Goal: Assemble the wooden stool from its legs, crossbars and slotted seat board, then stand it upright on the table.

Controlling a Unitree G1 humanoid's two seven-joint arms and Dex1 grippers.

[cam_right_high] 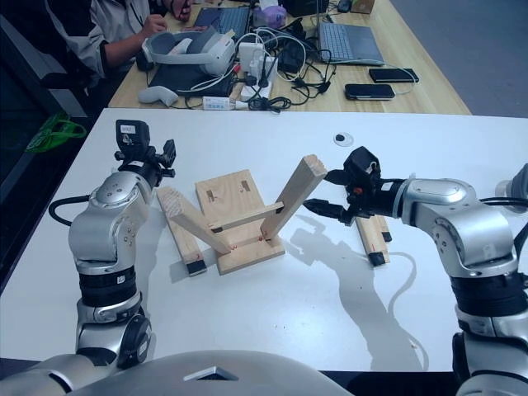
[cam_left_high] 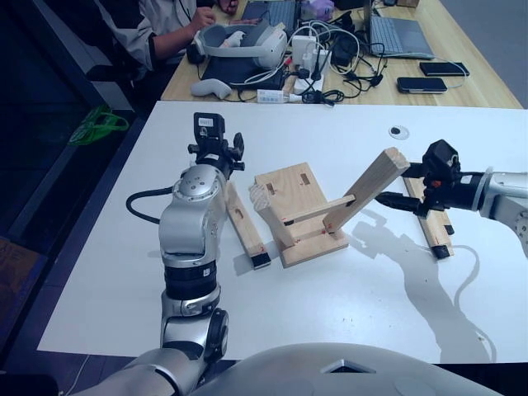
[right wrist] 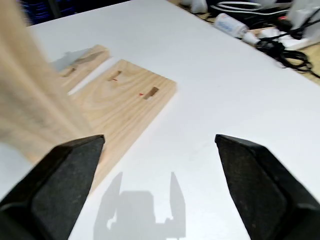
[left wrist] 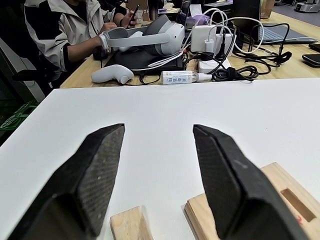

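Note:
The slotted seat board (cam_left_high: 304, 191) lies flat mid-table. On it rest two legs joined by a crossbar (cam_left_high: 318, 212): a short-looking leg (cam_left_high: 272, 210) at its left and a long leg (cam_left_high: 363, 194) slanting up to the right. My right gripper (cam_right_high: 327, 191) is open just right of the slanting leg's upper part, not touching it; the right wrist view has this leg (right wrist: 30, 95) beside the right gripper (right wrist: 159, 140). One loose leg (cam_left_high: 247, 231) lies left of the board, another (cam_left_high: 436, 223) under the right arm. My left gripper (left wrist: 157, 132) is open and empty, hovering behind the left loose leg.
A small round white disc with a black dot (cam_left_high: 400, 130) lies on the white table (cam_left_high: 330, 313) at the back right. Behind stands a wooden desk (cam_left_high: 462, 87) with a headset, cables, a laptop and phones, and a person seated there. The table's left edge (cam_left_high: 91, 247) drops to dark floor.

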